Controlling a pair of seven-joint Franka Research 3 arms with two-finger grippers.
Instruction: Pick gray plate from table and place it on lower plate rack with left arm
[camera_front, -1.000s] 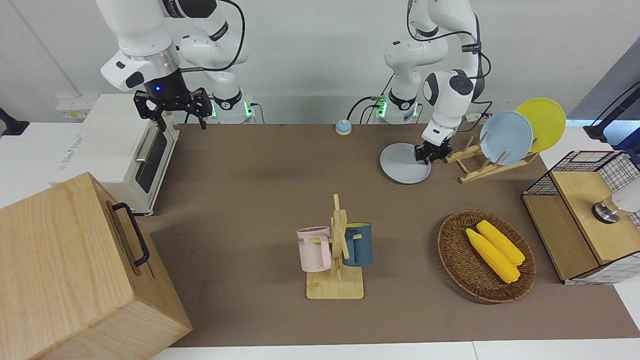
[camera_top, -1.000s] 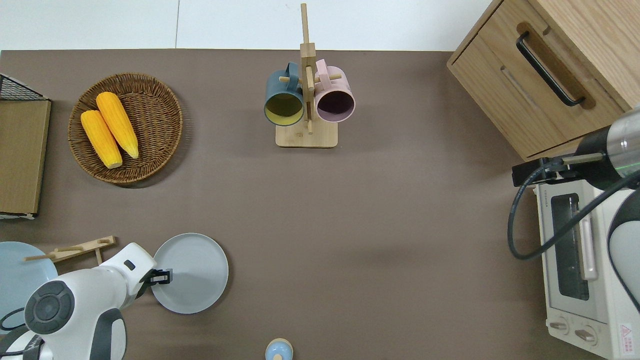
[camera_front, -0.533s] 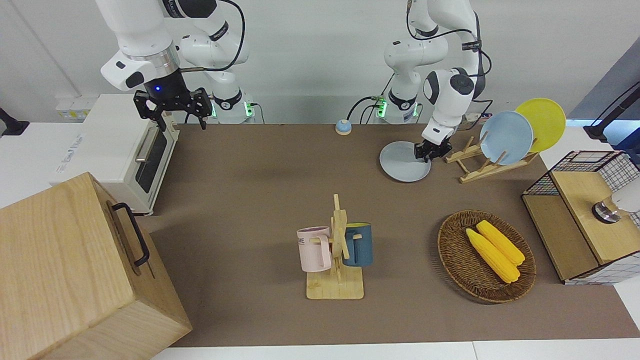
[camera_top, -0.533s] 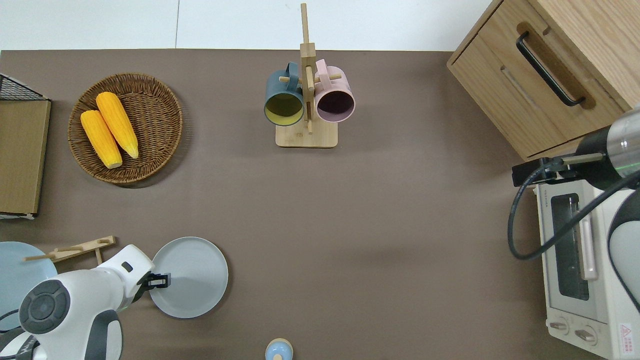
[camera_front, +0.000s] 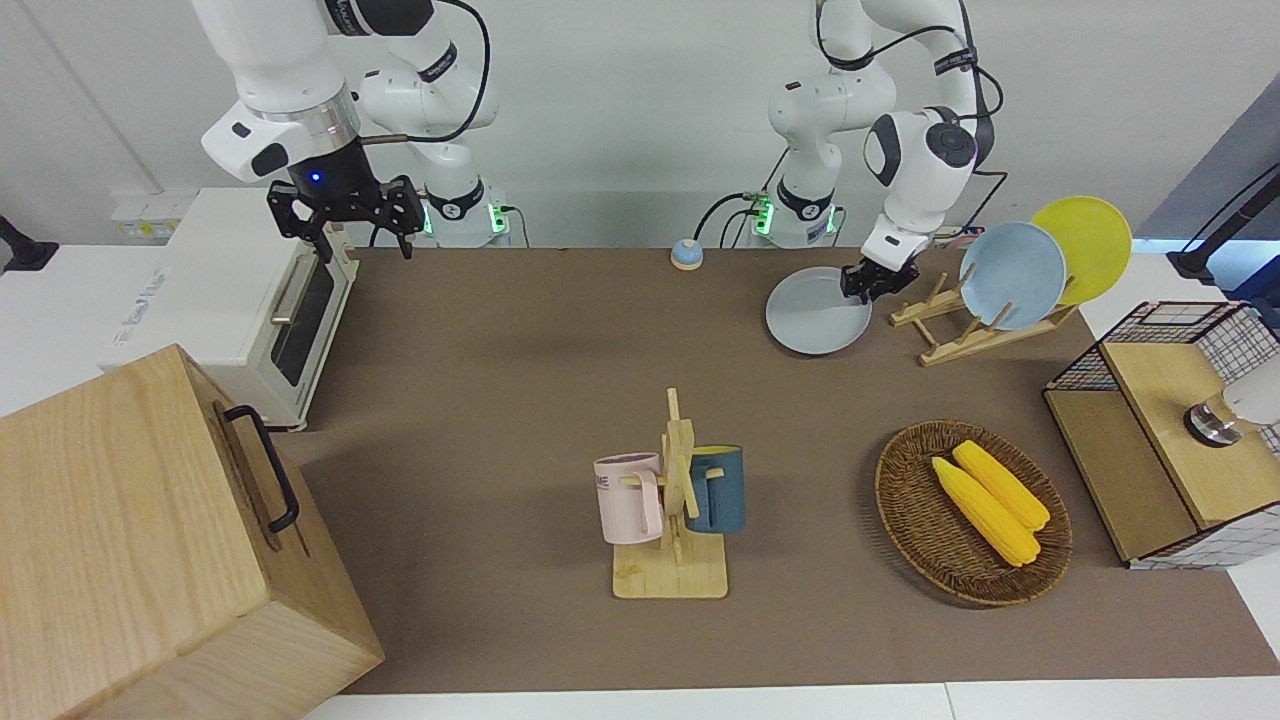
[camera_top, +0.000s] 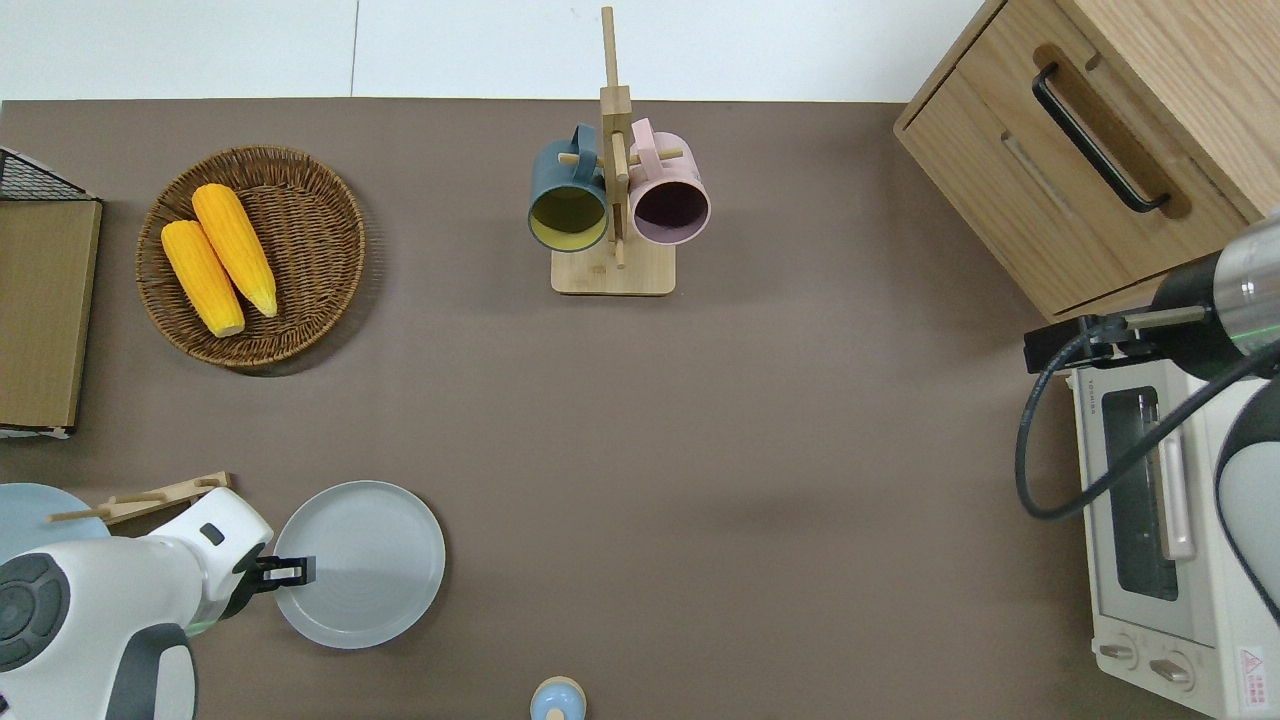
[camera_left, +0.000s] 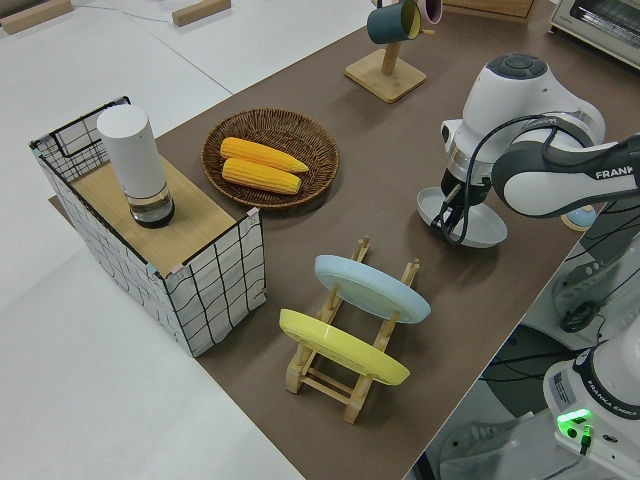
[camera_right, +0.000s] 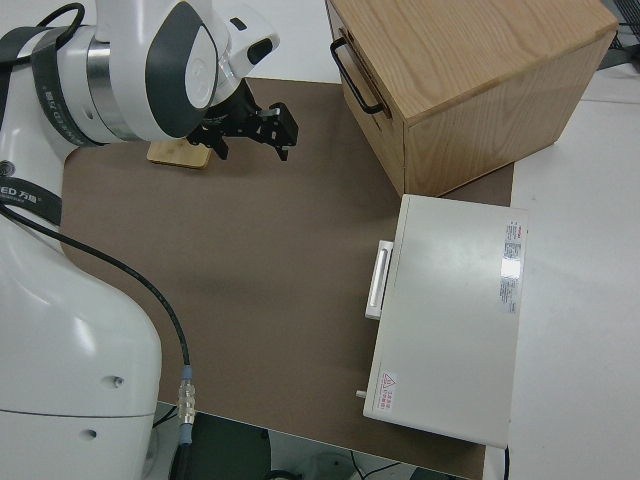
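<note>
Beside plate rack (camera_front: 965, 330): left gripper (camera_front: 866, 283) holds gray plate (camera_front: 815, 325), rim hidden.

Landmark is the wooden mug stand (camera_front: 672, 520), mid tabletop (camera_front: 520, 400), on the side away from the robots. A pink mug (camera_front: 629, 497) hangs on its side toward the right arm's end, a dark blue mug (camera_front: 716, 488) with yellow inside on the opposite side. Wicker basket (camera_front: 905, 520) sits toward the left arm's end from the stand, holding two corn cobs (camera_front: 990, 500) side by side. Farther along that way is a wire-and-wood crate (camera_front: 1165, 430) with a white cylinder (camera_left: 135, 160) upright on top. Light blue plate (camera_front: 1012, 275) and yellow plate (camera_front: 1085, 245) stand tilted, nearer to the robots than the basket. Wooden cabinet (camera_front: 140, 540) with black handle and white toaster oven (camera_front: 235, 290) are at the right arm's end. Small blue knob-like item (camera_front: 686, 254) sits at the robots' edge.
</note>
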